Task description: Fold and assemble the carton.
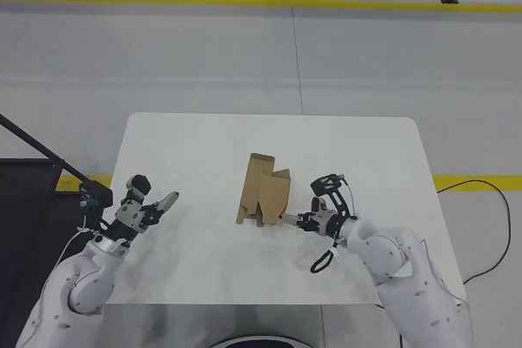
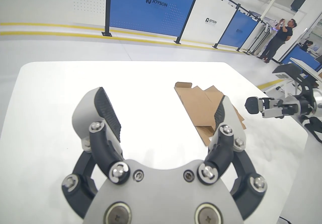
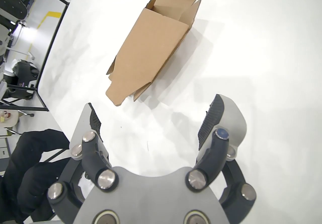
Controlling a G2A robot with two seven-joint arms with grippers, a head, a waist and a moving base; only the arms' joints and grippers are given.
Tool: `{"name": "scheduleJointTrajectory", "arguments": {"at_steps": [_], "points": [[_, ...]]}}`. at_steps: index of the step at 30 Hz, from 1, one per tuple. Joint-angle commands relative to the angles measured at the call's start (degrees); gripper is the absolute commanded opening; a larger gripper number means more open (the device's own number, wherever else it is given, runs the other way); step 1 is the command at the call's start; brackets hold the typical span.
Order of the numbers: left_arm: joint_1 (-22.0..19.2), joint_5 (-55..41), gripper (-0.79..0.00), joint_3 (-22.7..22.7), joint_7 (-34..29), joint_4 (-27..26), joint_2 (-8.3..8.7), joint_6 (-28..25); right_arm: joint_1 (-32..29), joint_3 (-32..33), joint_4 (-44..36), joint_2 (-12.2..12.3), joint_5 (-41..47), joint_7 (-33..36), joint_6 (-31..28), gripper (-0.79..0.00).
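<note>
The carton (image 1: 263, 191) lies half-flattened in the middle of the tabletop (image 1: 200, 148). The right pincer (image 3: 154, 104) is just beside it and the left pincer (image 2: 162, 96) well apart, both spread wide and empty. The step probably goes best by bracing one long edge, then pressing the opposite edge to square it before closing the ends.

Plain brown carton (image 3: 153, 53), white table (image 3: 251, 33), silver left tool (image 2: 162, 95) and right tool (image 3: 154, 103), black ribbed pads (image 2: 107, 111).

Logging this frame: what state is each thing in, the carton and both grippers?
carton: lying on the table, partly opened out, end flaps unfolded, held by nothing.
left gripper: open, empty, apart from the carton.
right gripper: open, empty, close to one end of the carton, not touching it.
</note>
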Motion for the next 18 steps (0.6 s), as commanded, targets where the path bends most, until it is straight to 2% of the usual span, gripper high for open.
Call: {"name": "scheduleJointTrajectory", "arguments": {"at_steps": [1, 6, 18], "points": [[0.22, 0.45, 0.0, 0.07, 0.35, -0.04, -0.01, 0.09, 1.97, -0.99, 2.49, -0.36, 0.71, -1.29, 1.46, 0.0], [0.22, 0.45, 0.0, 0.07, 0.35, -0.04, -0.01, 0.09, 5.99, -2.61, 8.55, -1.16, 7.59, -0.92, 0.2, 0.0], [0.22, 0.45, 0.0, 0.07, 0.35, -0.04, -0.01, 0.09, 11.32, -6.74, 17.82, -2.53, 14.54, -0.32, -2.85, 0.0]]}}
